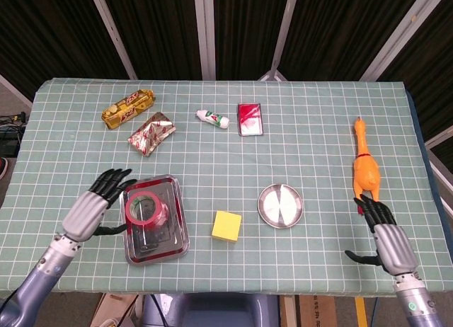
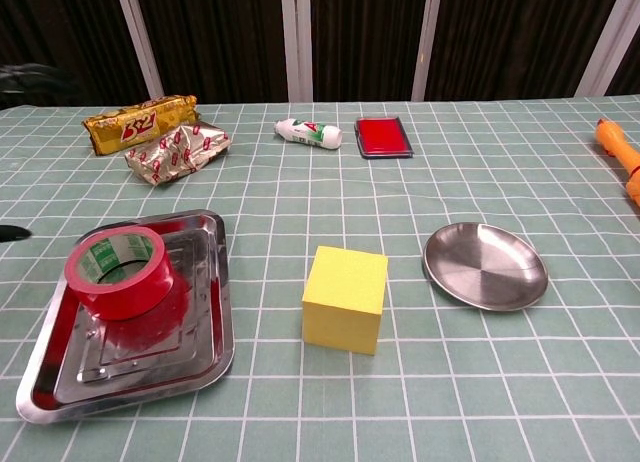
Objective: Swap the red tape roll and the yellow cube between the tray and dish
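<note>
Steel tray (image 2: 210,357) nearest, front-left on the worktop (image 1: 311,157): holds only the red tape roll (image 2: 118,272), lying flat toward the tray's far-left corner. Roll looks light, rigid, smooth-sided; best taken across the outer rim or hooked through the core. Yellow cube (image 2: 345,298) sits on the bare worktop between tray and dish: probably foam-light, flat faces, so pinch opposite sides. Round steel dish (image 2: 486,265) right of the cube is empty, shallow and slick, so the cube could slide. Left hand (image 1: 90,208) just beside the tray, fingers spread, holding nothing. Right hand (image 1: 386,236) likewise empty and spread, well right of the dish.
</note>
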Controlling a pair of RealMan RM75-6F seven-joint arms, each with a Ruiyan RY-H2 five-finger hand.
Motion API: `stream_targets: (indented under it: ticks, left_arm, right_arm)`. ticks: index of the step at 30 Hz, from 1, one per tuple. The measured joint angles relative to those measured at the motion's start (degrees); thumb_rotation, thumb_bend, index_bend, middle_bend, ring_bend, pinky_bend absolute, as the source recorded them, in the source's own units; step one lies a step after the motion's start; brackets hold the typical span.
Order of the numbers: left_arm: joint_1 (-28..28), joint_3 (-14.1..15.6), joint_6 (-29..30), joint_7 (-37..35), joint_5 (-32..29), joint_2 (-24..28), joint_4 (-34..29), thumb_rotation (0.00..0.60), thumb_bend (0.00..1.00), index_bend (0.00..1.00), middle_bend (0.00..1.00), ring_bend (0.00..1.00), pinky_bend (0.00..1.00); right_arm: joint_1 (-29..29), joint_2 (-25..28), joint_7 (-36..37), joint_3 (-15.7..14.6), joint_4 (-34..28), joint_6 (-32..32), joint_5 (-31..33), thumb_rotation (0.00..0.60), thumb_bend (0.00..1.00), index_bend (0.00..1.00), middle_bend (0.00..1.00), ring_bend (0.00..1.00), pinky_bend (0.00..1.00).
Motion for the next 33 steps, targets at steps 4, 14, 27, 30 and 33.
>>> stream_targets:
  ticks: [4,14,27,30,33]
  left_arm:
    - [6.7,0.4,7.5,0.4,0.3,-0.6,3.4,0.600,0.04,0.14,0.00,0.00,0.05]
    - [8.8,-1.2,9.7,2.1,1.2,-2.3,6.3,0.600,0.04,0.14,0.00,0.00,0.05]
    - [10.5,-4.9,9.3,5.5,-1.8,-3.4,7.0,0.600,0.04,0.14,0.00,0.00,0.05]
    - [10.7,-5.3,9.3,4.8,-1.8,-3.2,6.9,0.600,0.04,0.14,0.00,0.00,0.05]
    - [10.8,-5.5,9.1,4.0,-1.8,-3.0,6.9,0.600,0.04,0.14,0.00,0.00,0.05]
  right_arm:
    - [3.7,-0.8,-2.5,-0.2,-2.1,-4.6,-2.4,0.600,0.02,0.03,0.00,0.00,0.00]
    - [14.6,-7.8,-15.5,4.2,-11.4,-18.8,6.7,0.600,0.00,0.03,0.00,0.00,0.00]
    - [27.1,-22.3,-32.5,9.9,-13.7,-21.3,33.2,0.600,0.00,0.03,0.00,0.00,0.00]
    - [29.1,-25.3,-34.1,10.0,-12.5,-20.4,36.3,0.600,0.00,0.03,0.00,0.00,0.00]
    - [30.6,-27.7,-34.7,10.0,-10.8,-19.7,37.6,0.600,0.00,0.02,0.00,0.00,0.00]
